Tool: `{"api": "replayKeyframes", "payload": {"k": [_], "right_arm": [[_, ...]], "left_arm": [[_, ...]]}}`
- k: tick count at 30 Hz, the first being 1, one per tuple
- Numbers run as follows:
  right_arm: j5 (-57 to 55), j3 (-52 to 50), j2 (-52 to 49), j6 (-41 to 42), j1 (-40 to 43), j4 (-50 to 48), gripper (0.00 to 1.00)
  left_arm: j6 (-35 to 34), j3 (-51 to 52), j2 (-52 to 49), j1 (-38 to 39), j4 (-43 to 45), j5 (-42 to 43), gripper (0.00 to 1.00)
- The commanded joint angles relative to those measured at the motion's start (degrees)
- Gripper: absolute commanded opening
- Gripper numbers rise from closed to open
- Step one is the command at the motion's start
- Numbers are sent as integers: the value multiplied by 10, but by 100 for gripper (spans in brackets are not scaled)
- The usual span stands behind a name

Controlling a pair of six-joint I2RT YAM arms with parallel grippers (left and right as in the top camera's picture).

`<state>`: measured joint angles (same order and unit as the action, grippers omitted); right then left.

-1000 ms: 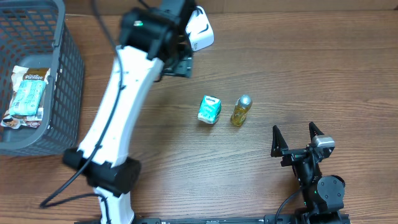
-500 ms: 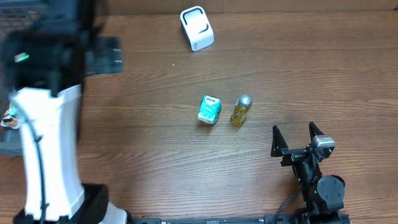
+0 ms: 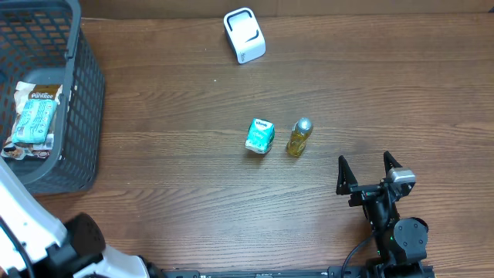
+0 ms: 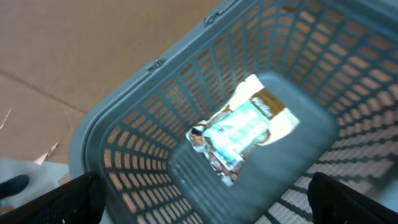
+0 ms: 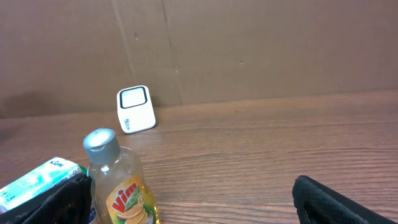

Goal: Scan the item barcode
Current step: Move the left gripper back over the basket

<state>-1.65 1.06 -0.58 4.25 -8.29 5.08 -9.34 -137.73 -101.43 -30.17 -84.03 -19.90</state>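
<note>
While the left gripper (image 4: 202, 190) hangs wide open and empty, the snack packet (image 4: 239, 134) lies loose in the grey basket (image 4: 118, 124) below. The right gripper (image 3: 364, 161), also open, sits parked facing the Vim bottle (image 3: 299, 137), tissue pack (image 3: 260, 136) and barcode scanner (image 3: 244, 35), all judged within reach.

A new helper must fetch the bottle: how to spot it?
From the gray basket on the left, look right to the table's middle. Two things sit together; the bottle is the right one, yellow with a silver cap, beside a teal carton.
</note>
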Motion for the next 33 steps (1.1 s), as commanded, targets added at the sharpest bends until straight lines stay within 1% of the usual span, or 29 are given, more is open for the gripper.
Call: {"api": "replayKeyframes", "payload": {"k": [1, 6, 16, 18, 22, 29, 33], "right_arm": [[3, -6, 4, -2, 2, -4, 100], [3, -6, 4, -2, 2, -4, 100], [3, -6, 4, -2, 2, -4, 100], [3, -6, 4, -2, 2, -4, 100], [3, -6, 4, -2, 2, -4, 100], [3, -6, 4, -2, 2, -4, 100], [3, -6, 4, -2, 2, -4, 100]], "left_arm": [[46, -6, -61, -21, 7, 34, 100], [71, -6, -136, -24, 7, 35, 100], [111, -6, -249, -21, 13, 35, 100], [112, -6, -268, -21, 14, 35, 100], [144, -6, -306, -16, 24, 48, 99], [173, -6, -373, -15, 27, 54, 100], [202, -6, -391, -15, 38, 69, 99]]}}
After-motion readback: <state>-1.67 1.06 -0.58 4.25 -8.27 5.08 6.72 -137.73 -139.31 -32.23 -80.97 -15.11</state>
